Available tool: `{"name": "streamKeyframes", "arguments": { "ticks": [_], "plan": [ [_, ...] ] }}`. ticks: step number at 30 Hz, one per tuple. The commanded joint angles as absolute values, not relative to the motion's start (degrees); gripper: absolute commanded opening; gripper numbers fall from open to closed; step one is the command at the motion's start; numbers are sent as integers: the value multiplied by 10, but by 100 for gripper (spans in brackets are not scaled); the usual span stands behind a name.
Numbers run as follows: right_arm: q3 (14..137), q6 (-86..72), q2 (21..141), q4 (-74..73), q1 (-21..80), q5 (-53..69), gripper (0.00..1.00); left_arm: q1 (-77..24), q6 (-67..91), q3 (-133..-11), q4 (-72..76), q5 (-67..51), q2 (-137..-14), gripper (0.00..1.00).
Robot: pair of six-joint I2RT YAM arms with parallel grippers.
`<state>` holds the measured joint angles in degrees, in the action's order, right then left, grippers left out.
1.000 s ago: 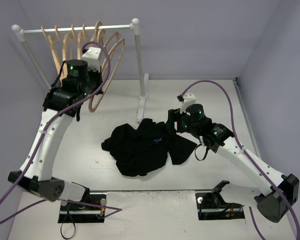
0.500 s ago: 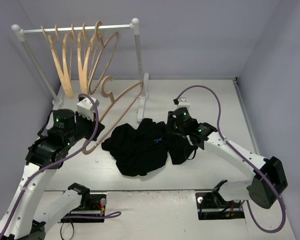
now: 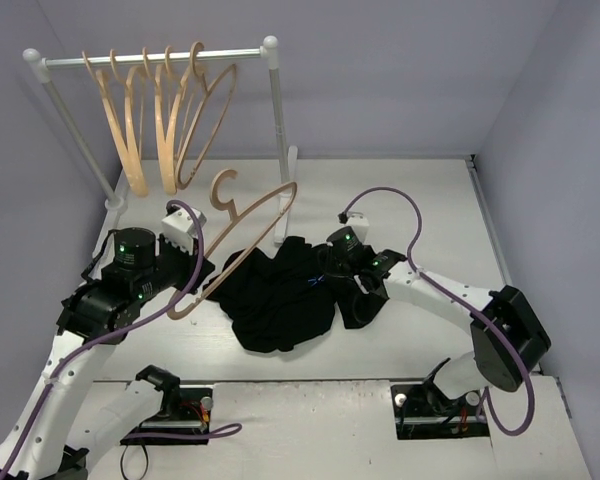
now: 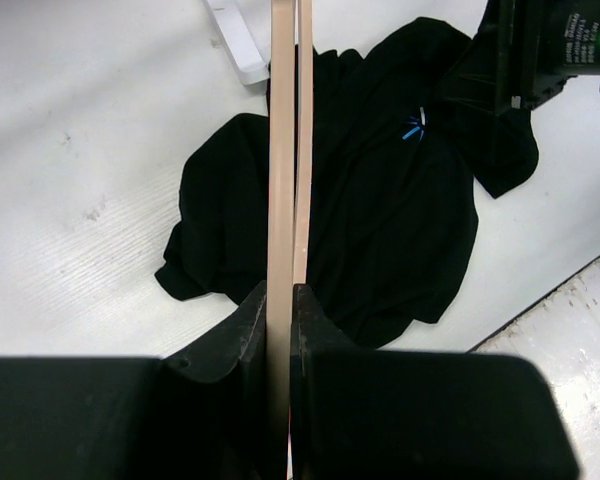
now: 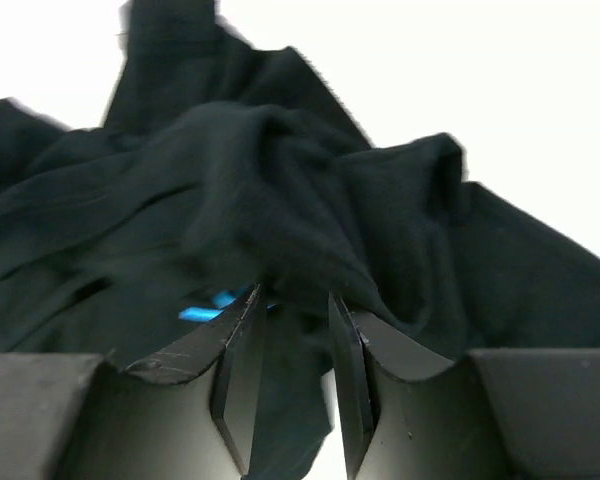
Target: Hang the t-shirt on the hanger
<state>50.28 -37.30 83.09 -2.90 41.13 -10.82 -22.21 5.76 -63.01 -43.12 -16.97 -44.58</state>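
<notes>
The black t-shirt (image 3: 280, 300) lies crumpled on the white table, its blue mark (image 3: 317, 280) facing up. It also shows in the left wrist view (image 4: 380, 220) and the right wrist view (image 5: 280, 170). My left gripper (image 3: 202, 272) is shut on a shoulder arm of a tan wooden hanger (image 3: 248, 235). It holds the hanger tilted above the shirt's left edge, hook up and away. In the left wrist view the hanger (image 4: 283, 150) runs straight out from between the jaws of my left gripper (image 4: 280, 300). My right gripper (image 3: 332, 260) is just above the shirt's upper right part. Its jaws (image 5: 295, 300) are partly open.
A white clothes rack (image 3: 150, 58) stands at the back left with several more tan hangers (image 3: 160, 120) on its rail. Its right post (image 3: 277, 130) and foot (image 3: 284, 220) stand just behind the shirt. Grey walls close the left, back and right sides.
My left arm has carried the hanger off the rack, down and toward the front, to the shirt's left edge. My right gripper has moved left and lowered toward the shirt.
</notes>
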Motion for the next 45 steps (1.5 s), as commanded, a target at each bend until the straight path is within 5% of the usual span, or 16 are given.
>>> {"name": "streamKeyframes", "arguments": {
  "ticks": [1,10,19,30,45],
  "plan": [
    [489,-369,836,11,370,-148,29,-229,49,-639,-387,-183,-445,0],
    [470,-281,856,19,277,-133,30,-243,45,-631,-385,-185,-448,0],
    [513,-236,798,16,311,-76,30,-251,33,-635,-385,-178,-453,0],
    [586,-311,863,9,362,-177,42,-257,31,-634,-386,-158,-454,0],
    [664,-376,975,-32,364,-274,44,-258,33,-627,-387,-150,-447,0]
  ]
}}
